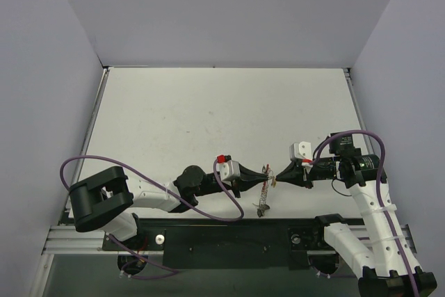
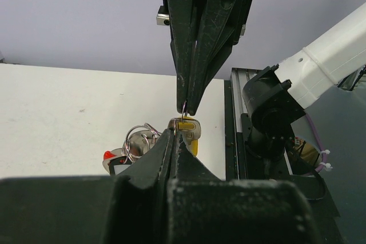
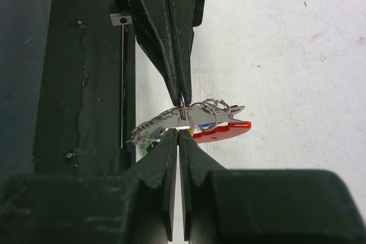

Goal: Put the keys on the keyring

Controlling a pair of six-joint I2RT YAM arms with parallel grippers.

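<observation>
From above, the left gripper (image 1: 248, 181) and the right gripper (image 1: 279, 177) meet tip to tip over the front part of the white table (image 1: 208, 109). Both are closed, and the keyring (image 1: 265, 174) hangs between them. Its chain (image 1: 262, 201) falls toward the black rail (image 1: 229, 236) along the near edge. The keys are too small to tell apart here. A purple cable (image 1: 221, 208) loops from the left arm, passing near the bunch but not touching it.

In the left wrist view, the left gripper (image 2: 174, 134) is at the bottom with its jaws pressed together. The right gripper (image 2: 187, 108) comes down from above, also closed, and pinches a thin wire loop on top of the yellow key (image 2: 193, 132). The left tips partly hide this key. The coils of the keyring (image 2: 137, 138) lie to the left of it, with a red key (image 2: 107, 155) below them, half covered by the gripper body. The black rail (image 2: 234, 135) and a white arm link (image 2: 329, 64) stand to the right.

In the right wrist view, the right gripper (image 3: 178, 134) is closed at the bottom. The left gripper (image 3: 183, 100) reaches in from above and nips the wire of the keyring (image 3: 207, 111). The red key (image 3: 226, 130) hangs under the rings, above the table (image 3: 297, 55). The chain (image 3: 150, 127) extends to the left, in front of the black rail (image 3: 86, 84). A small green piece (image 3: 143, 147) shows under the chain, and I cannot tell what it is.
</observation>
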